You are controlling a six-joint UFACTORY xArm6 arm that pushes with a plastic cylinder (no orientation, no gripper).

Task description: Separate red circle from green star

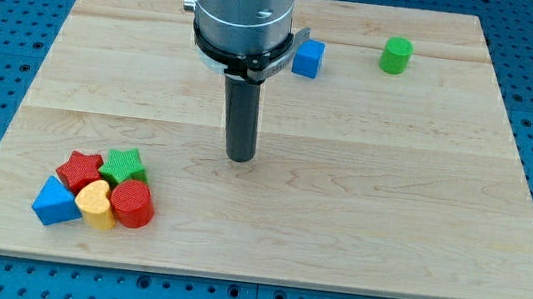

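Note:
The red circle [131, 204] lies near the view's bottom left, touching the green star [125, 165] just above it. They sit in a tight cluster with a red star [79, 168], a yellow heart [95, 204] and a blue triangle [55, 202]. My tip [239, 157] rests on the board in the middle, up and to the right of the cluster, well apart from the green star.
A blue cube [308, 59] lies near the view's top, partly behind the arm's grey body [242, 11]. A green cylinder [395, 55] stands at the top right. The wooden board [391, 204] ends on a blue perforated table.

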